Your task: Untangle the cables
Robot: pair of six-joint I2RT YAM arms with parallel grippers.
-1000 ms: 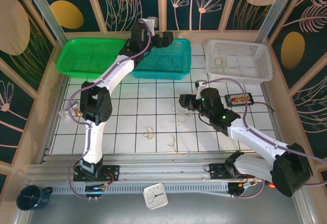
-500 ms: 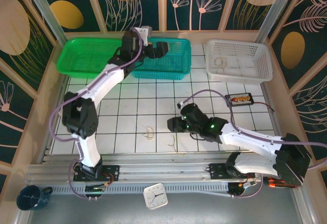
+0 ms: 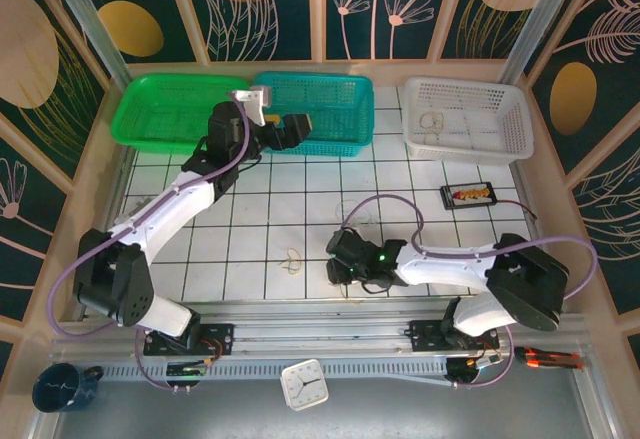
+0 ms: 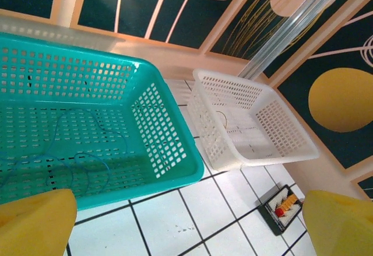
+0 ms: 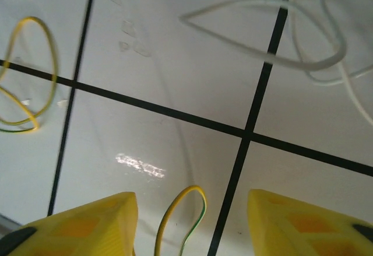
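The cables lie loose on the white tiles. A tan loop (image 3: 293, 257) sits left of my right gripper (image 3: 338, 269), which is low over the tiles. In the right wrist view a yellow-green wire loop (image 5: 185, 212) stands between the two yellow fingers (image 5: 87, 224), which are apart and not touching it. My right gripper (image 5: 191, 203) is open. A second yellow loop (image 5: 26, 95) lies to the left and a pale grey wire (image 5: 303, 52) at the upper right. My left gripper (image 3: 293, 126) hangs open and empty by the teal basket (image 3: 330, 119); in the left wrist view my left gripper (image 4: 186, 232) faces the teal and white baskets.
A thin bluish wire (image 4: 76, 162) lies in the teal basket (image 4: 169, 145). The white basket (image 4: 256, 122) holds a thin loop (image 4: 221, 116). A green basket (image 3: 170, 109) stands at the back left. A small black box (image 3: 468, 194) with its lead lies on the right.
My right arm has swung down and towards the near left, down to the wire loops, and its fingers have come closer together. My left arm has drawn back from over the teal basket.
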